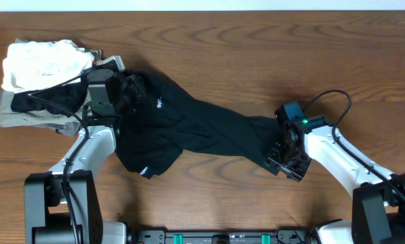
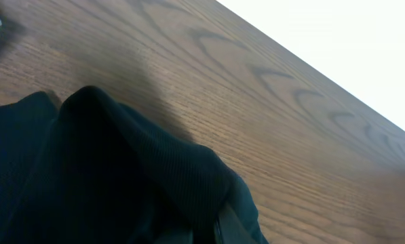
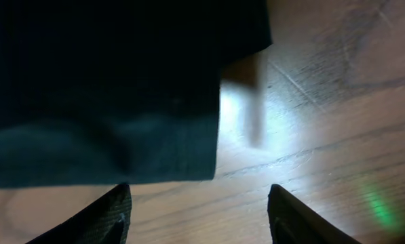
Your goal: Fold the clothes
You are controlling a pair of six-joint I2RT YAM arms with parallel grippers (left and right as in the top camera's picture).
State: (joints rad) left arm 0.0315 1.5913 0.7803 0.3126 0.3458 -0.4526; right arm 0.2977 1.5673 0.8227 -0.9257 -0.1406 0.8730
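Observation:
The clothes (image 1: 188, 125), a black T-shirt with small white print marks, lie crumpled and stretched in a band across the wooden table. My left gripper (image 1: 129, 91) is shut on the shirt's upper left end. In the left wrist view the black fabric (image 2: 107, 169) bunches over the jaws and only a bit of one finger (image 2: 226, 227) shows. My right gripper (image 1: 283, 160) stands open at the shirt's right end. Its two fingertips (image 3: 121, 203) sit wide apart over bare wood, with the shirt's hem (image 3: 121, 152) just ahead of them and nothing between them.
A white folded garment (image 1: 43, 62) lies on top of grey folded garments (image 1: 22, 115) at the far left, right beside my left gripper. The table's far edge (image 1: 202, 8) runs along the top. A black cable (image 1: 334, 102) loops over the right arm.

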